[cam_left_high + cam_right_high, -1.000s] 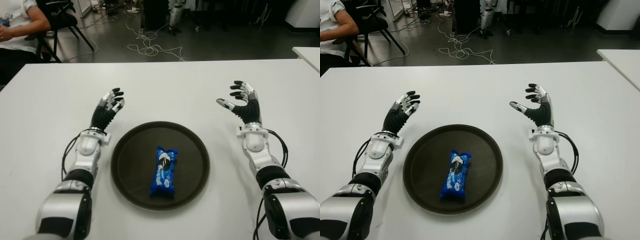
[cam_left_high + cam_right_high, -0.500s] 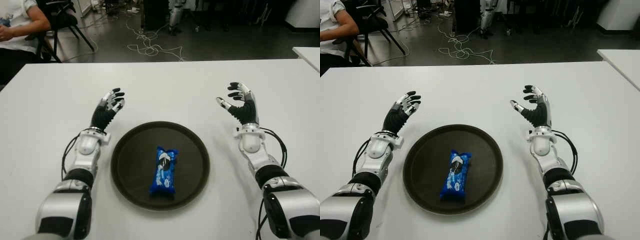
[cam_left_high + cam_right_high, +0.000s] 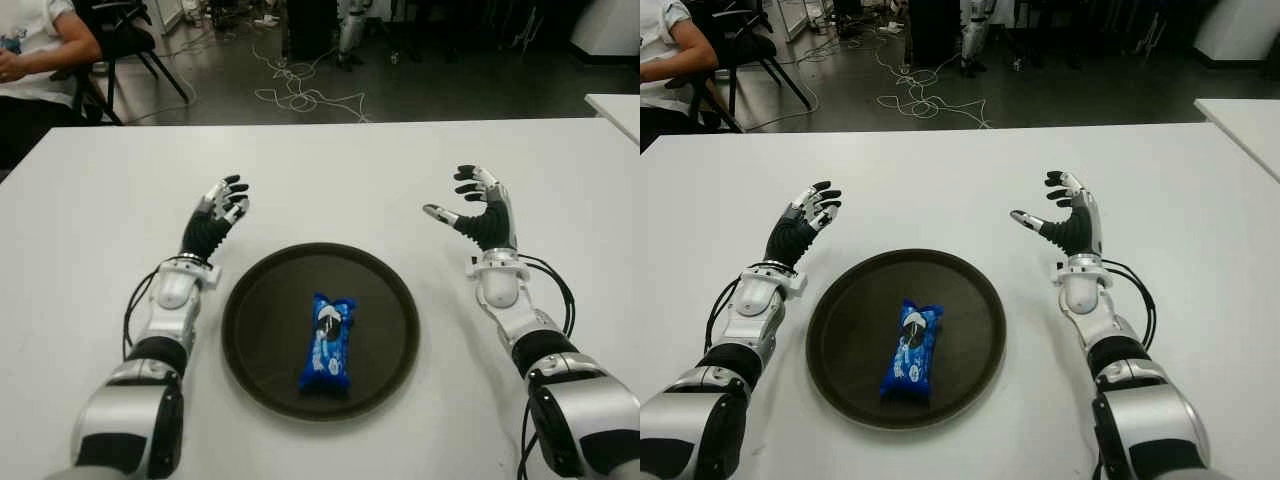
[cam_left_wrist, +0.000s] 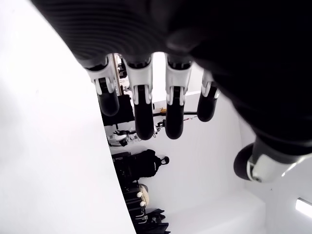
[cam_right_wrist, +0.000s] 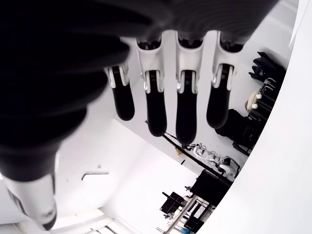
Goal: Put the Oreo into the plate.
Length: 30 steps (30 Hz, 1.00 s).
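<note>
A blue Oreo packet (image 3: 329, 343) lies lengthwise inside the dark round plate (image 3: 258, 320) at the middle of the white table (image 3: 330, 170). My left hand (image 3: 218, 212) shows to the left of the plate, beyond its rim, fingers (image 4: 140, 108) spread and holding nothing. On the other side, my right hand (image 3: 478, 205) is raised to the right of the plate, palm turned inward, thumb pointing toward the plate, fingers (image 5: 186, 112) spread and empty. Neither hand touches the packet or the plate.
A seated person (image 3: 35, 45) and a black chair (image 3: 125, 40) are beyond the table's far left corner. Cables (image 3: 300, 95) lie on the dark floor behind the table. A second white table's corner (image 3: 615, 105) shows at far right.
My right hand has drifted a little toward the plate and its thumb has swung out to the left. The left hand, plate and packet have not moved.
</note>
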{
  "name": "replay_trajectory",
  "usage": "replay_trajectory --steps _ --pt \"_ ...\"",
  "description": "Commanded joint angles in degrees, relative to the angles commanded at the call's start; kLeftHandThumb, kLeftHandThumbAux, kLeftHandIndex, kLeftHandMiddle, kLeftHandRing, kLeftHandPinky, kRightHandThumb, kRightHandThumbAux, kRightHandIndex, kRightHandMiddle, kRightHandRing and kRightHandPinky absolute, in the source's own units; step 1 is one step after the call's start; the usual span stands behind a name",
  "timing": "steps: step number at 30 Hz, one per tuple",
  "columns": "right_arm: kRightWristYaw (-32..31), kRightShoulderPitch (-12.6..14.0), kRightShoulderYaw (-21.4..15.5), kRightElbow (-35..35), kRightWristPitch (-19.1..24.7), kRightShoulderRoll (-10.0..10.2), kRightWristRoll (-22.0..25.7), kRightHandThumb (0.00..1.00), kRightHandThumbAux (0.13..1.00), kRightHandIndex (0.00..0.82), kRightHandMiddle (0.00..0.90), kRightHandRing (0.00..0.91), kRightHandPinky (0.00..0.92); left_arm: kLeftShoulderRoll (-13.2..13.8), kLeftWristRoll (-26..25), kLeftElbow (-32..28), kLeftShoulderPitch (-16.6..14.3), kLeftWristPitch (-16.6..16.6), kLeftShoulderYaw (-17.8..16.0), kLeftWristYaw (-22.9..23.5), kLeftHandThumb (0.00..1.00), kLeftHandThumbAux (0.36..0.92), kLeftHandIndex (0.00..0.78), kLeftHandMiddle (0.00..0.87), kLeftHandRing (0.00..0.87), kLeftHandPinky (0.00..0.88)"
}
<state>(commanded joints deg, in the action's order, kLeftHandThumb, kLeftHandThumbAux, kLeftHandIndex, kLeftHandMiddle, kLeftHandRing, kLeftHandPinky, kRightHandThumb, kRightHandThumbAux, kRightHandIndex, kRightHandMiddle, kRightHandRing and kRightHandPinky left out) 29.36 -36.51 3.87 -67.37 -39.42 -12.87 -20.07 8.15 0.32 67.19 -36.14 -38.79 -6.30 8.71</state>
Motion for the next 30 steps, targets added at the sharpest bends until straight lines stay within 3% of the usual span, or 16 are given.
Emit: replay_trajectory --steps 13,23,30 --pt "0.8 0.0 0.2 -0.8 -0.7 -2.1 0.2 0.025 0.687 0.268 0.325 0.351 0.377 0.0 0.1 0.1 -0.2 0.0 -0.1 -0.2 0.293 0.527 0.161 0.213 0.174 0.113" --pt "-1.7 -0.1 -1.3 -1.0 -0.8 -2.4 2.7 0.0 0.614 0.28 0.342 0.368 0.363 -0.1 -0.1 0.1 -0.2 0.1 -0.3 0.0 0.29 0.542 0.16 0.219 0.179 0.118" --pt "-3.6 -0.1 -2.1 -1.0 -0.5 -2.3 4.0 0.0 0.623 0.292 0.343 0.365 0.355 -0.2 -0.2 0.1 -0.2 0.2 -0.4 0.4 0.299 0.543 0.159 0.22 0.183 0.133"
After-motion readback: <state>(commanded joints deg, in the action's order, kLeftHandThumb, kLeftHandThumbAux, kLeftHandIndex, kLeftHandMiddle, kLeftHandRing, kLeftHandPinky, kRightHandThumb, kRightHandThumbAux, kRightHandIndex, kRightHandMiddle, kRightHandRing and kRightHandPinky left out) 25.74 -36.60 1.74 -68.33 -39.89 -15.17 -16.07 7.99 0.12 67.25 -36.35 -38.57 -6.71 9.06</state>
